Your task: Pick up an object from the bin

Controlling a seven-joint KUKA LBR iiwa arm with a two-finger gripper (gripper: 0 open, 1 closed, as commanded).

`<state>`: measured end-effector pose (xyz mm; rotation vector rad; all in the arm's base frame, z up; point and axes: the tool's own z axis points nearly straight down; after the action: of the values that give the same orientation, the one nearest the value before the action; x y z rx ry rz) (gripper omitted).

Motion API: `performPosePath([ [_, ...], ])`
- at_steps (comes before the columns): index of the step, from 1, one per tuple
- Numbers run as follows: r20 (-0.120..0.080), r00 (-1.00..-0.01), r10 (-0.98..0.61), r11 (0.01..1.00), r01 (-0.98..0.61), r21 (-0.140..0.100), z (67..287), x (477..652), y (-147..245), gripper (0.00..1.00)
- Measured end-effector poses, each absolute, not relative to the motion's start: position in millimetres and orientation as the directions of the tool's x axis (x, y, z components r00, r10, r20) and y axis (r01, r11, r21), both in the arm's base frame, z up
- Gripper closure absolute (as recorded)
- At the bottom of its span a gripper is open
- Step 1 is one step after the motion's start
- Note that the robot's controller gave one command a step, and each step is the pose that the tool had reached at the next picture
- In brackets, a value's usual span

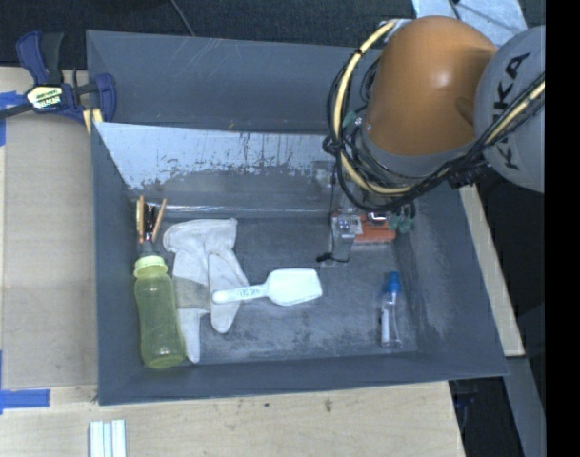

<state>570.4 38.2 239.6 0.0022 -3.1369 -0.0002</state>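
Well, the gripper (341,244) is hanging by the bin's (223,84) far edge, grip unclear; one white scoop (273,288), one green bottle (159,314), one cloth (206,260) are lying inside.

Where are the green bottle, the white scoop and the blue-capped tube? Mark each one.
green bottle (159,320): camera view, middle of its body.
white scoop (294,286): camera view, its bowl.
blue-capped tube (390,318): camera view, its clear barrel.

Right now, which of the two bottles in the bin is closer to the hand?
The small clear bottle with the blue cap, lying at the right, just below the hand. The big yellow-green bottle lies at the far left, beyond the white scoop.
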Motion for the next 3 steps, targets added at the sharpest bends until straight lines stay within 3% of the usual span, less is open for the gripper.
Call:
performPosePath([
  [1,-0.004,-1.0,-0.001,1.0,-0.001,0.001,244.7,571.5,38.1,0.0],
  [3,-0.005,-0.99,-0.138,0.99,-0.138,0.0,160.5,539.7,89.8,0.0],
])
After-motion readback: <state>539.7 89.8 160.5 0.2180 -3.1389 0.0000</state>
